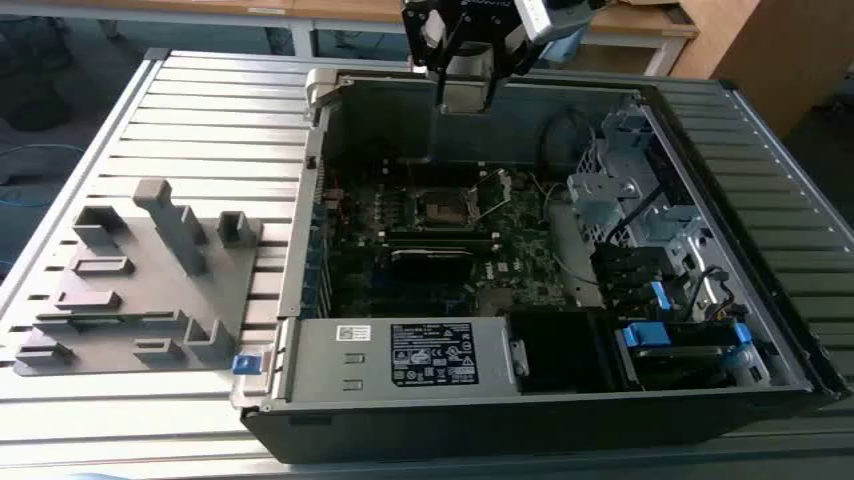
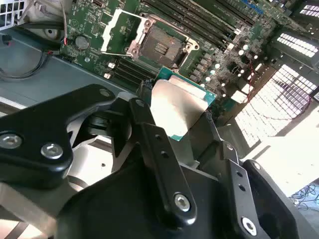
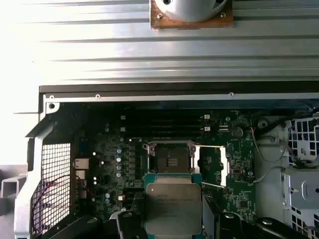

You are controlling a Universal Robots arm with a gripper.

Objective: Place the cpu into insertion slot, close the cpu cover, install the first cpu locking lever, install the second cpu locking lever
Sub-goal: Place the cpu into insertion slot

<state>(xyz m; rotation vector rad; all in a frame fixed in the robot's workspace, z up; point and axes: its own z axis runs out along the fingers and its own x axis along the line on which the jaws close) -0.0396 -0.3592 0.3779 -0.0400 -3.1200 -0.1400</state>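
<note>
Gripper (image 1: pixel 467 98) is pinching the cpu (image 3: pixel 173 206) by two opposite edges, with the silver lid facing the first wrist view. The chip is hanging in the air, raised well apart from the insertion slot (image 3: pixel 169 158). The slot is sitting exposed on the board inside the open computer case (image 1: pixel 534 405), contacts showing. The cpu cover (image 3: pixel 212 165) is standing swung open just beside the slot. The case is lying on the table (image 1: pixel 200 120).
</note>
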